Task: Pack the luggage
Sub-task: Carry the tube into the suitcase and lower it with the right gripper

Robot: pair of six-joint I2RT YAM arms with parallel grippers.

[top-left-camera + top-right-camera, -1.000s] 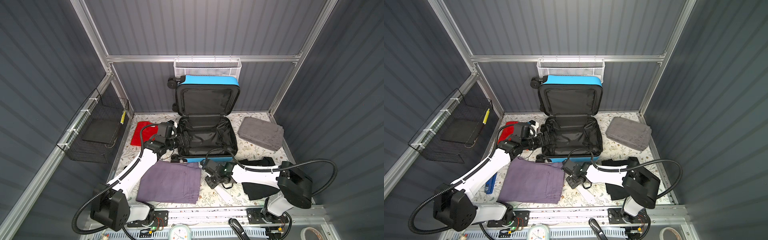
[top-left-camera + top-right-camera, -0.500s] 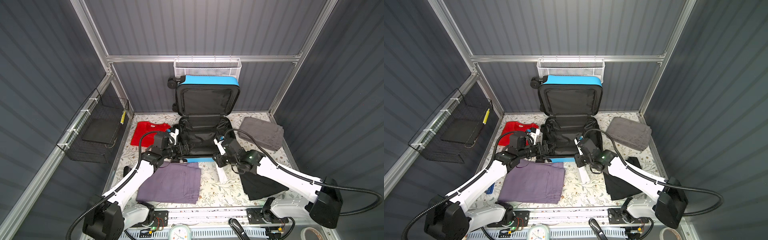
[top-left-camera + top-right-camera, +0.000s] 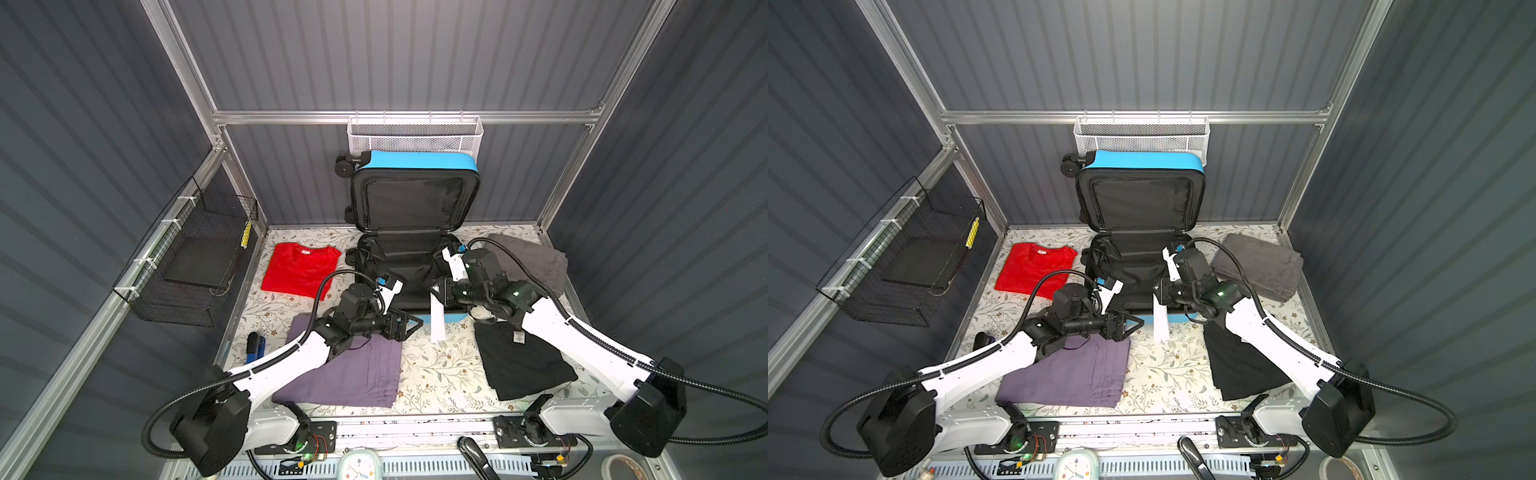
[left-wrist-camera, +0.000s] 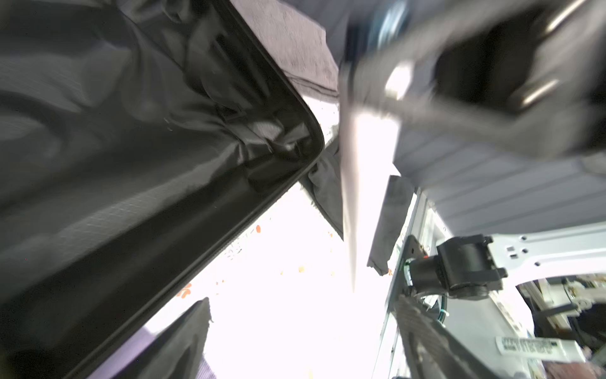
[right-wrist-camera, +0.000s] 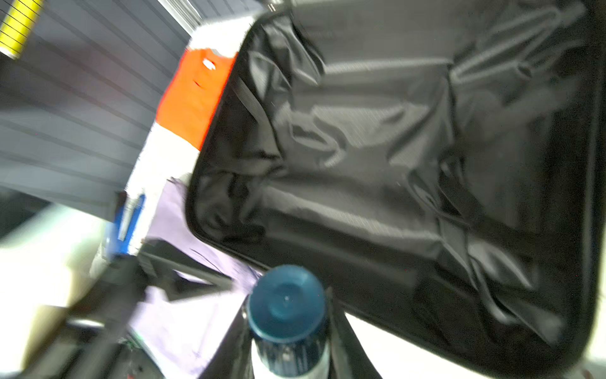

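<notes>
A booth of grey ribbed walls [image 3: 395,54] encloses a floral tabletop [image 3: 440,374], where the bright blue luggage [image 3: 415,160] lies open at the back centre, its black-lined lid propped upright beneath a white mesh basket [image 3: 415,133]. Around it lie a red T-shirt [image 3: 299,270], purple trousers [image 3: 353,374], a black garment [image 3: 523,365] and a grey towel [image 3: 536,262]. The left gripper [image 3: 405,324] hovers with jaws spread over the trousers' far corner, just before the luggage's near edge, while the right gripper [image 3: 436,291] has its jaws pinching the blue-capped end of a white tube [image 3: 437,326] hanging down at that edge.
</notes>
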